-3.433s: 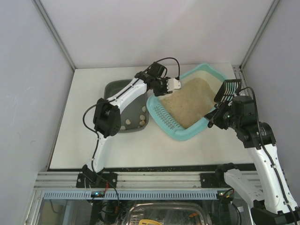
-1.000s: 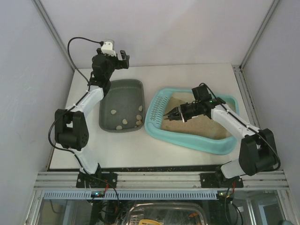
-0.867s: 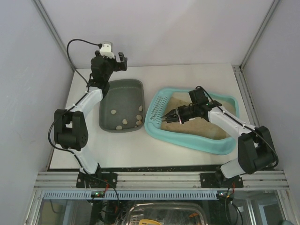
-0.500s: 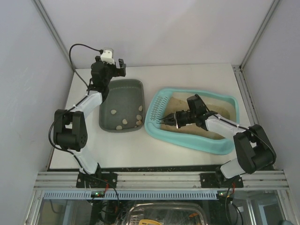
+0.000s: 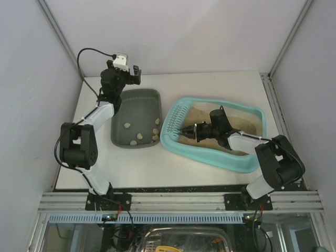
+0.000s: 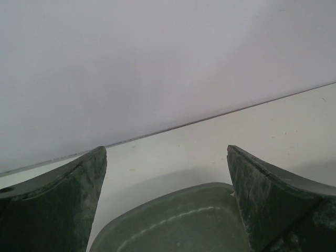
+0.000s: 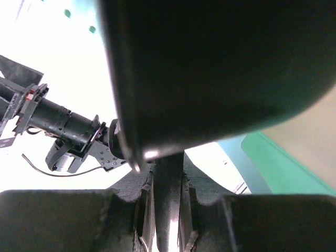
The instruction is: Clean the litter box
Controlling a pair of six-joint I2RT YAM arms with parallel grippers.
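- White tabletop (image 5: 94,163), grey walls: litter box (image 5: 220,160) lying flat centre-right, no longer being tipped up.
- L gripper (image 5: 134,74) hanging wide open, empty, over far end of grey tray (image 5: 136,105); pale lumps (image 5: 142,135) sitting inside.
- R gripper (image 5: 198,131) clamping dark scoop (image 7: 210,63), reaching further toward slotted end than a sec ago, prob. starting another sift pass.
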